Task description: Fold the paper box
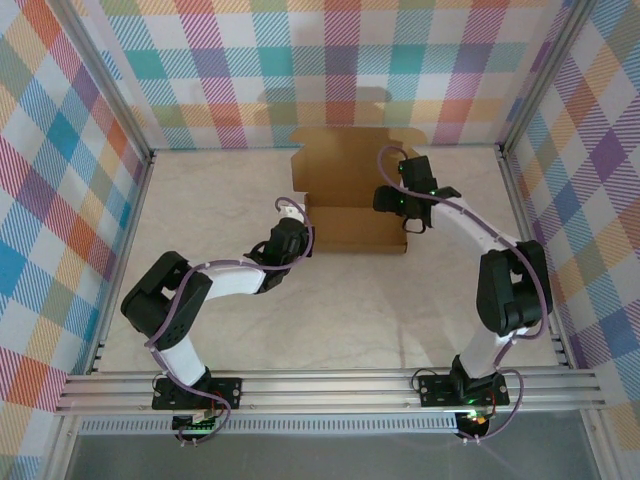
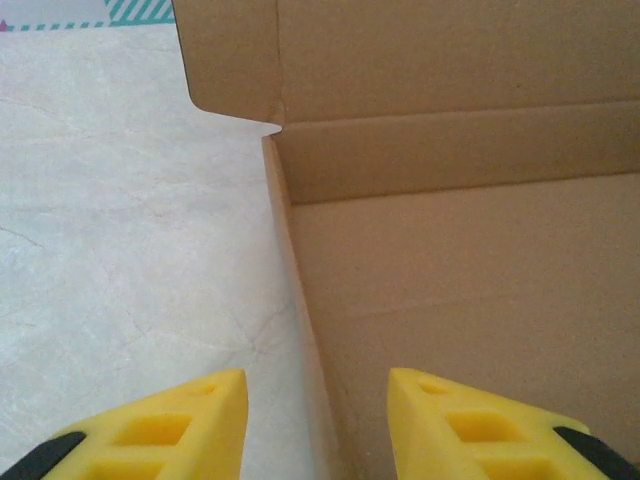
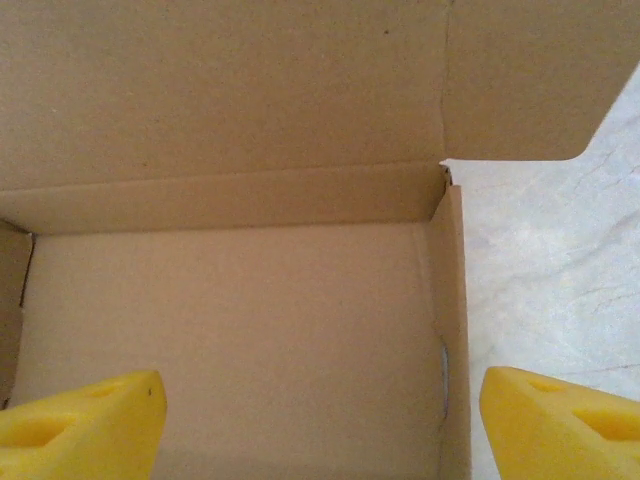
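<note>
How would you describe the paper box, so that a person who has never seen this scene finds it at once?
Look at the pale table enclosed by plaid walls. At its far middle lies the paper box: a shallow open tray with its lid flap raised at the back. Nothing else there is plain brown cardboard.

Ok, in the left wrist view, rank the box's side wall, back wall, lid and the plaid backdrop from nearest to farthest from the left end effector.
1. Side wall, straddled by the left end effector.
2. Back wall, straight ahead.
3. Lid, rising just behind it.
4. Plaid backdrop, top left, farthest.
</note>
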